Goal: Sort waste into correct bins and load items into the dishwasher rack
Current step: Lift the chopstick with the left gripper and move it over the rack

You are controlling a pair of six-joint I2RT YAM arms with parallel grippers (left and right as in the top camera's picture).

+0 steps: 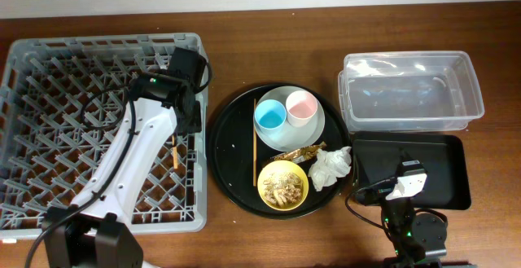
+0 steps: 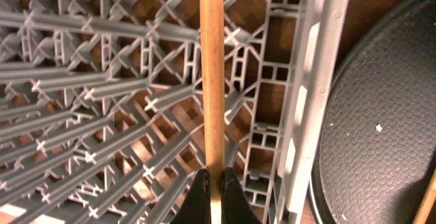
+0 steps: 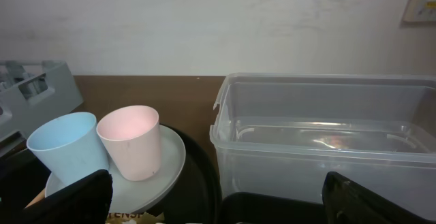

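Pinched wooden chopstick [image 2: 212, 81] in shut left gripper [image 2: 214, 183], held it over dishwasher rack [image 2: 102, 101] lattice beneath the fingers, spread right gripper [image 3: 218, 203] wide and empty, faced clear plastic tub [image 3: 327, 135] ahead, blue cup [image 3: 68, 149] and pink cup [image 3: 131, 141] ahead-left

Overhead: bright, even, sharp, soft shadows. Left wrist: dimmer, warm cast, slight blur. Right wrist: faint glare on tub [image 3: 327, 115], bottom corners dark.
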